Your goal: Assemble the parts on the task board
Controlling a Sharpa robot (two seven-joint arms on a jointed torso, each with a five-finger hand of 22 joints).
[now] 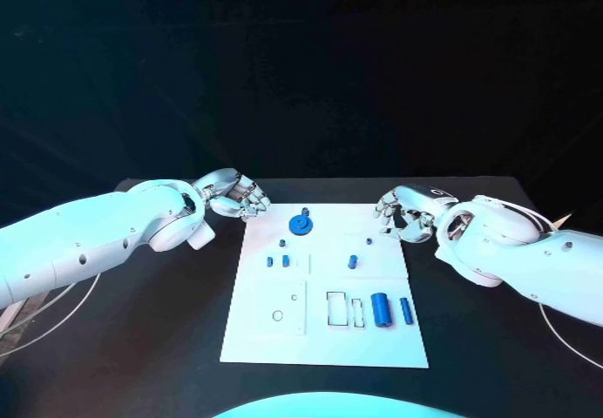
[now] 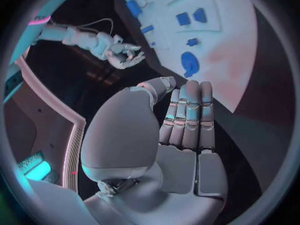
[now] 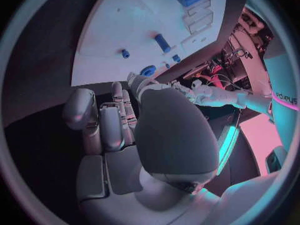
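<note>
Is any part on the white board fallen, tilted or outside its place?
Nothing stands out. The white task board lies flat, the round blue disc and small blue pieces rest on it, and no piece is off the board.

Head view: looked down at a slant at the task board point(image 1: 324, 296), whole board seen, mid-distance, black surface point(image 1: 151, 331) around it. Left wrist view: sat close behind the left hand point(image 2: 187, 120), faced past its fingers point(image 2: 190, 105) toward the board point(image 2: 219, 50). Right wrist view: sat close behind the right hand point(image 3: 119, 125), faced the board point(image 3: 131, 30). Shared by all three: the board and its blue parts.
</note>
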